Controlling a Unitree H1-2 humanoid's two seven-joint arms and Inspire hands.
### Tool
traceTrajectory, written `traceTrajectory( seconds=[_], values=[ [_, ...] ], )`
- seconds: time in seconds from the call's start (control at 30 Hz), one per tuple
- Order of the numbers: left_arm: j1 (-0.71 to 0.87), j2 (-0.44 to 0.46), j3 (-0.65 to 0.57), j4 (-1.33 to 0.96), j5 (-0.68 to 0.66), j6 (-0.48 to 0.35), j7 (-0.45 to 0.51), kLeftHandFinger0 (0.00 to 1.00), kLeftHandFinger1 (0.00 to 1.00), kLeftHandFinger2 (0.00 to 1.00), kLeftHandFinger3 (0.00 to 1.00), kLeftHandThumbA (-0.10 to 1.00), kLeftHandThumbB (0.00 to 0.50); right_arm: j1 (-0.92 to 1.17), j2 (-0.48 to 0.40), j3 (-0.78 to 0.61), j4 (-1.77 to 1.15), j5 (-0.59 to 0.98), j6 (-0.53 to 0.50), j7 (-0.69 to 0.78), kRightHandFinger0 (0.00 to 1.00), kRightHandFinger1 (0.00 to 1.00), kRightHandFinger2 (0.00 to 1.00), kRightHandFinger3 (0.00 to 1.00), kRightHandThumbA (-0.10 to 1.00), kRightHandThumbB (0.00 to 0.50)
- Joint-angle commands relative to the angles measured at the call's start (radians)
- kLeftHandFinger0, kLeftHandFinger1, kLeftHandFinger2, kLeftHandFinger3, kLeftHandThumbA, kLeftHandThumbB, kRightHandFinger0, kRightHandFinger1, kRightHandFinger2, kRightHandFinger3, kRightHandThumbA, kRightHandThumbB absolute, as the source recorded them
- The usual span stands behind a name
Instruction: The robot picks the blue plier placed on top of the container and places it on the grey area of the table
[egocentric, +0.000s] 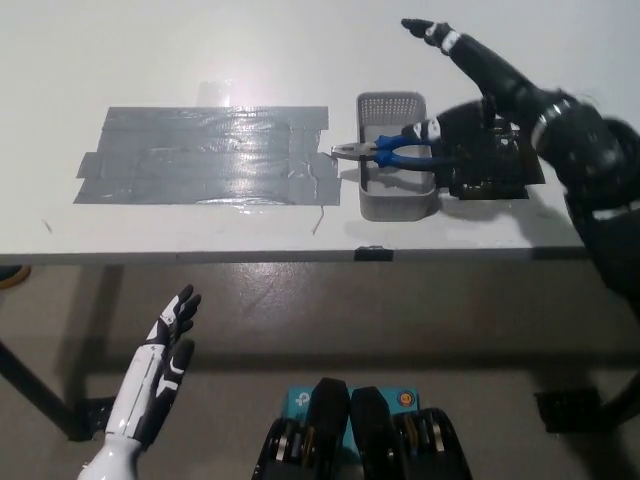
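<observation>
Your right hand (470, 85) covers the blue plier's (385, 152) handle ends and part of the dark board (500, 172); its grip is unclear.

Single head view, steeply down from above onto table (200, 60) and floor beneath.
</observation>
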Motion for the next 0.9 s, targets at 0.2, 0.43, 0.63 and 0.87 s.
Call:
traceTrajectory(
  seconds=[0.2,0.43,0.63,0.87],
  values=[
    [-0.017,0.024,-0.009,-0.039,0.012,-0.020,-0.024,1.00,1.00,1.00,1.00,1.00,0.112,-0.167,-0.019,0.105,0.115,-0.082,0.027,0.112,1.00,1.00,1.00,1.00,0.94,0.394],
    [-0.021,0.026,-0.009,-0.051,0.017,-0.004,-0.035,1.00,1.00,1.00,1.00,1.00,0.120,-0.204,-0.039,0.138,0.145,-0.054,0.044,0.271,1.00,1.00,1.00,1.00,0.99,0.336],
    [-0.018,0.024,-0.009,-0.048,0.019,-0.006,-0.040,1.00,1.00,1.00,1.00,1.00,0.119,-0.217,-0.038,0.198,0.163,-0.092,0.039,0.310,1.00,1.00,1.00,1.00,1.00,0.355],
    [-0.019,0.019,-0.008,-0.052,0.029,-0.008,-0.038,1.00,1.00,1.00,1.00,1.00,0.089,-0.266,-0.007,0.248,0.242,-0.142,0.062,0.317,1.00,1.00,1.00,1.00,1.00,0.337]
  ],
)
